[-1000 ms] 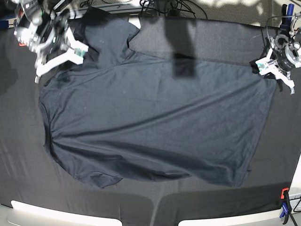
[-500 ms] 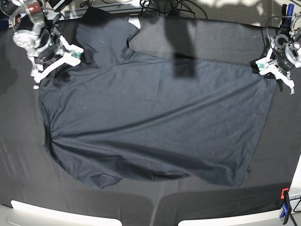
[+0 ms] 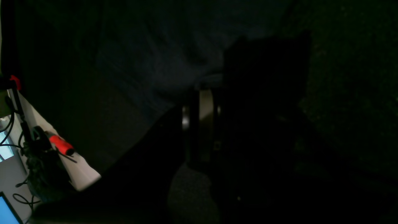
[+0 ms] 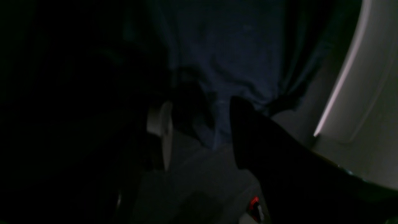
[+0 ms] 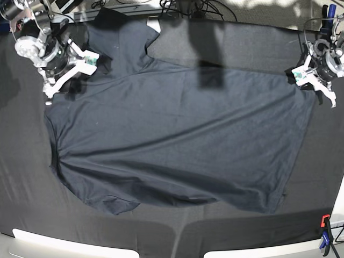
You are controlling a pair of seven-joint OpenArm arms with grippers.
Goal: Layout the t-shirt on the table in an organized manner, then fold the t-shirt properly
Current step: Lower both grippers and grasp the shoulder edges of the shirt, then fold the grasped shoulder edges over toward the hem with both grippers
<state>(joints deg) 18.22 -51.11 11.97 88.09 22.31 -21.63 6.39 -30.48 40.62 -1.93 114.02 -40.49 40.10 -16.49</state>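
Observation:
The dark t-shirt (image 5: 177, 140) lies spread on the black table (image 5: 27, 177), neck end to the left, one sleeve (image 5: 121, 40) pointing to the far edge and the other (image 5: 113, 204) bunched at the front. My right gripper (image 5: 70, 74) stands open at the shirt's far-left shoulder. In the right wrist view its fingers (image 4: 160, 124) straddle a fold of shirt fabric (image 4: 217, 62). My left gripper (image 5: 301, 77) is at the shirt's far-right hem corner, shut on the cloth. The left wrist view is very dark, with the shut gripper (image 3: 202, 93) at the shirt's edge (image 3: 161, 62).
A red clamp (image 5: 325, 220) grips the table's front-right corner and a blue one (image 5: 324, 11) the far-right corner. Cables (image 5: 188, 8) lie along the far edge. White panels (image 5: 54, 242) line the front edge. Another red-handled clamp (image 3: 60, 144) shows in the left wrist view.
My right gripper has shifted a little at the shirt's far-left shoulder, moving left and then back right, still open. The left gripper and the shirt have not moved.

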